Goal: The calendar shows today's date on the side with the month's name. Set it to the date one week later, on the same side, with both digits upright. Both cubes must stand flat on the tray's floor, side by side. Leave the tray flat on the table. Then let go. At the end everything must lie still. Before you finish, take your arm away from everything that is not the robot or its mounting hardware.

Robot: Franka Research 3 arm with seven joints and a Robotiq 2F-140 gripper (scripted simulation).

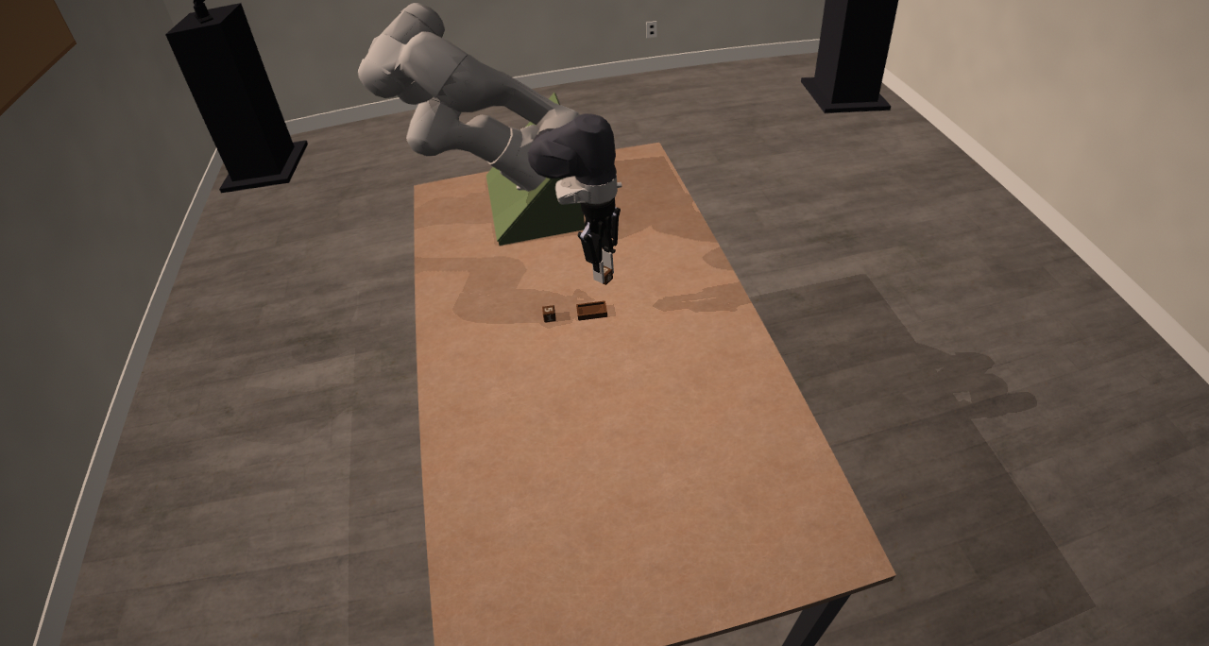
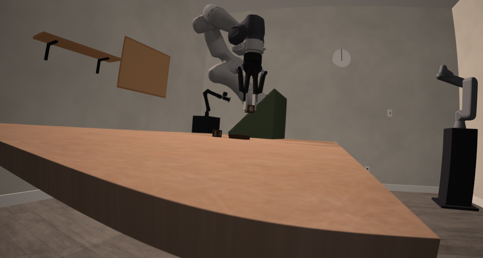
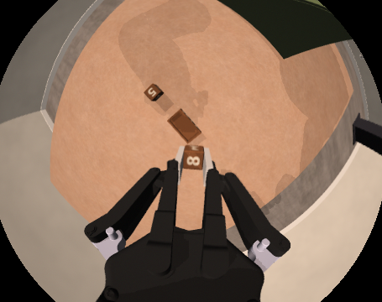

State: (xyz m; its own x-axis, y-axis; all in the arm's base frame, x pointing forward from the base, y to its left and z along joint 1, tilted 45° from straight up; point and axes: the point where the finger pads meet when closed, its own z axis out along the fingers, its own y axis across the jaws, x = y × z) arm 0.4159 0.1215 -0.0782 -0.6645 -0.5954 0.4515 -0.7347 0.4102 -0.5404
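My gripper (image 1: pixel 604 273) (image 2: pixel 249 107) (image 3: pixel 193 154) is shut on a brown number cube (image 1: pixel 607 276) (image 2: pixel 249 109) (image 3: pixel 193 159) and holds it in the air above the table, behind the tray. This cube shows an 8 towards the wrist camera and a 6 in the exterior view. The other brown cube (image 1: pixel 548 314) (image 2: pixel 216 133) (image 3: pixel 153 92) stands on the table left of the tray, with a 5 on top and a 1 and a 4 on two sides. The tray (image 1: pixel 591 315) (image 2: pixel 239 137) (image 3: pixel 185 126) lies flat and holds no cube. Any month's name on it is not readable.
The wooden table (image 1: pixel 608 439) (image 2: pixel 216 175) (image 3: pixel 241 126) carries everything. A green wedge-shaped block (image 1: pixel 540 215) (image 2: pixel 275 116) (image 3: pixel 295 25) stands at the back beneath the arm, behind the tray. Dark pedestals stand off the table.
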